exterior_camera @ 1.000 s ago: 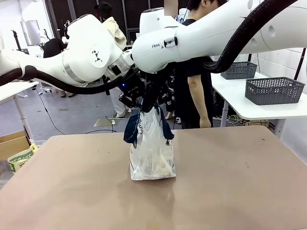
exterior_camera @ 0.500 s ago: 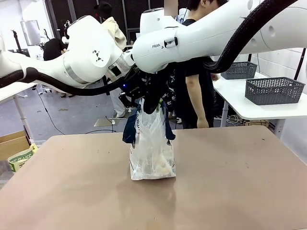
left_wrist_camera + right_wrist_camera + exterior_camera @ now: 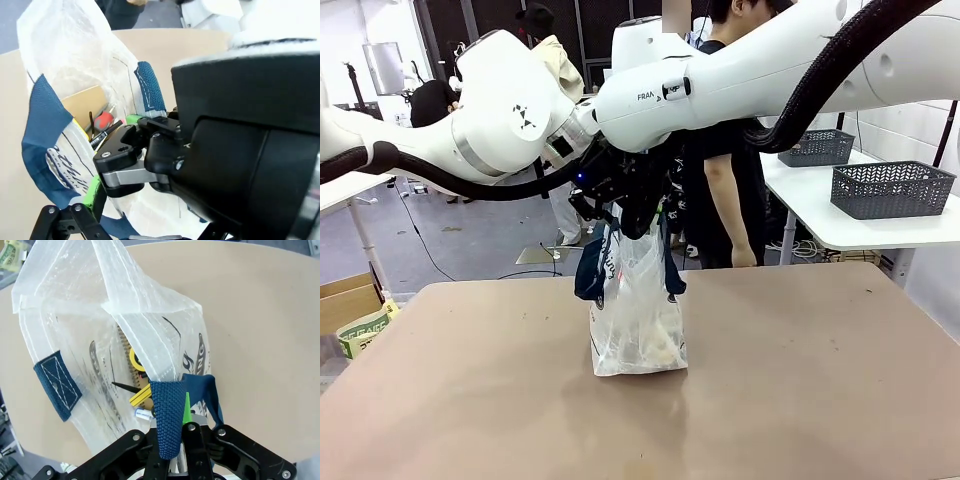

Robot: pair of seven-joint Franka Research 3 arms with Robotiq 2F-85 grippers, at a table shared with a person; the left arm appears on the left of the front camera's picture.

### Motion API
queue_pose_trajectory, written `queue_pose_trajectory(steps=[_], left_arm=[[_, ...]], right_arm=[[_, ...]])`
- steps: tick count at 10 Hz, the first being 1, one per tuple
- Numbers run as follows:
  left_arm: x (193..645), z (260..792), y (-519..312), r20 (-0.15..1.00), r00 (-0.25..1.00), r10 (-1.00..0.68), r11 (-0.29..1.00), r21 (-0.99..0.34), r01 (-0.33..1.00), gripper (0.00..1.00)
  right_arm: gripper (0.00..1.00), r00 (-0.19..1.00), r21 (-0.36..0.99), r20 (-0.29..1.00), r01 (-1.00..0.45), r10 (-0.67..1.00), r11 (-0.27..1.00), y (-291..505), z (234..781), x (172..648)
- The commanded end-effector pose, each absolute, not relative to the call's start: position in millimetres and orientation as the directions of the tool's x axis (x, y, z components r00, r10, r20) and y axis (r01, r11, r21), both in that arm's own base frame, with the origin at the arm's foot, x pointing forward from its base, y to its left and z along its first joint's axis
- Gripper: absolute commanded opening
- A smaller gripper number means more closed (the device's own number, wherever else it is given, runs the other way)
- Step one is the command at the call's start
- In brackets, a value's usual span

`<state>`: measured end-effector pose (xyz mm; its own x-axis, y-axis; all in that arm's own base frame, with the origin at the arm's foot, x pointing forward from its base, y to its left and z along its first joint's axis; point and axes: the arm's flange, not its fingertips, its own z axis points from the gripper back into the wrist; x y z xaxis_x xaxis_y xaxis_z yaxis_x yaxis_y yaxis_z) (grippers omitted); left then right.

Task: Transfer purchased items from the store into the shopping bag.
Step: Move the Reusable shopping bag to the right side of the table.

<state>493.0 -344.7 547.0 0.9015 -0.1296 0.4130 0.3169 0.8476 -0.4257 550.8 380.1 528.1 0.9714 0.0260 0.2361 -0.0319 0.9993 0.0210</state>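
Shopping bag [image 3: 638,320] stands mid-table, hanging directly below both grippers. Right gripper [image 3: 182,427] is clamped on a navy strap handle [image 3: 167,415] at the bag's top; left gripper [image 3: 112,165] has its jaws spread wide just beside the rim. Inside lie the purchased items [image 3: 137,385], yellow, black and red. Its plastic is whitish, translucent, with navy lettering.

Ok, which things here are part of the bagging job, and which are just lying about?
Job:
- bag, upright on the table
- items inside the bag
- right gripper, shut on a bag handle
- left gripper, open beside the bag

Lying about:
- mesh baskets on the side table
- cardboard box on the floor
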Motion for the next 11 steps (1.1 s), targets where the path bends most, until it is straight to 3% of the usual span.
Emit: queue_pose_trajectory(steps=[1, 9, 10, 11], left_arm=[[480.0, 544.8, -334.5, 0.441, 0.889, -0.12, 0.827, -0.452, 0.335, 1.0], [488.8, 527.6, -352.0, 0.385, 0.906, -0.179, 0.855, -0.395, 0.337, 1.0], [489.0, 526.9, -353.9, 0.403, 0.899, -0.174, 0.867, -0.37, 0.334, 0.96], [489.1, 527.7, -353.7, 0.392, 0.903, -0.177, 0.873, -0.36, 0.327, 0.76]], right_arm=[[0.0, 0.97, 0.057, 0.241, -0.031, 0.016, 0.998, 382.4, 525.0, 549.7], [0.0, 0.971, 0.056, 0.237, -0.037, 0.023, 0.998, 381.9, 523.3, 551.3], [0.0, 0.972, 0.056, 0.235, -0.039, 0.025, 0.998, 382.0, 523.3, 551.4], [0.0, 0.972, 0.056, 0.235, -0.041, 0.026, 0.998, 382.4, 522.8, 551.5]])
